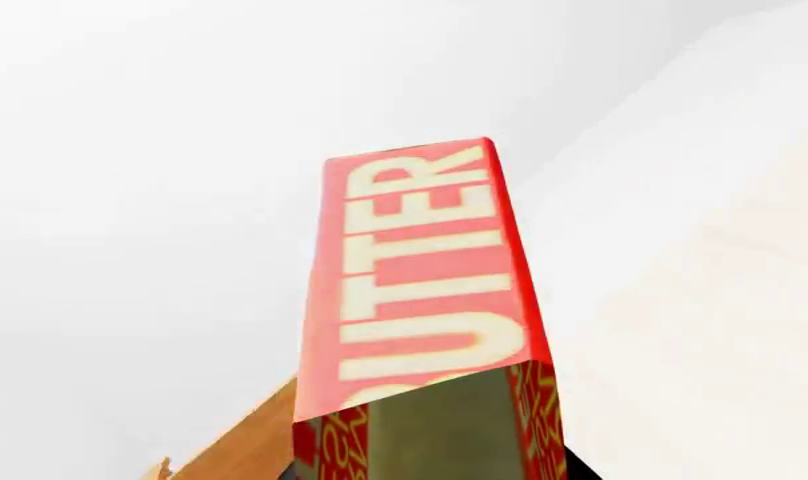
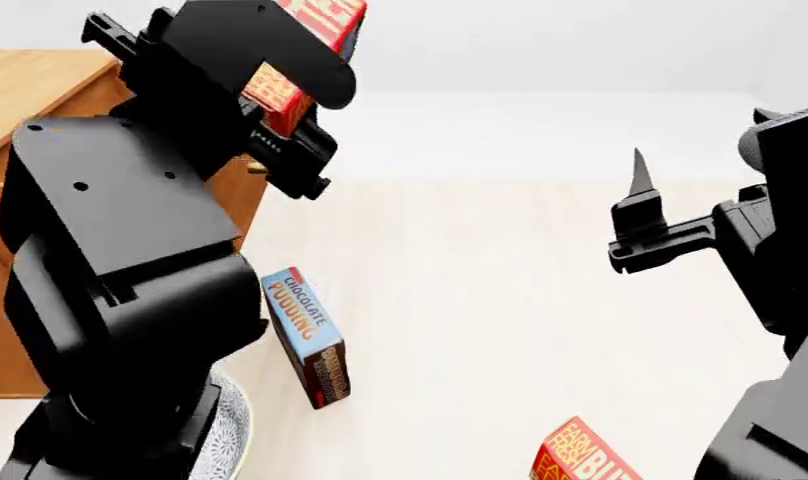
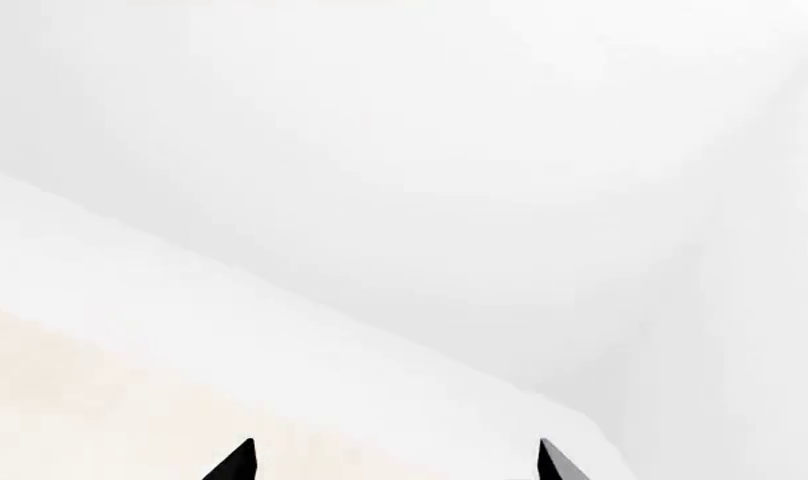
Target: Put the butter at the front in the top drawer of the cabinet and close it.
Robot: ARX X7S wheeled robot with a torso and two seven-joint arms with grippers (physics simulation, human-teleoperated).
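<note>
Pale floor below; butter [image 1: 424, 280] clenched in left gripper [image 2: 291, 95], right gripper [image 3: 393, 462] spread

I log a blue pudding box [image 2: 308, 335] tilted on the pale floor [image 2: 511, 300], a patterned plate [image 2: 231, 440] nearby, and a second butter carton [image 2: 584, 455] at the view's lower edge.
</note>
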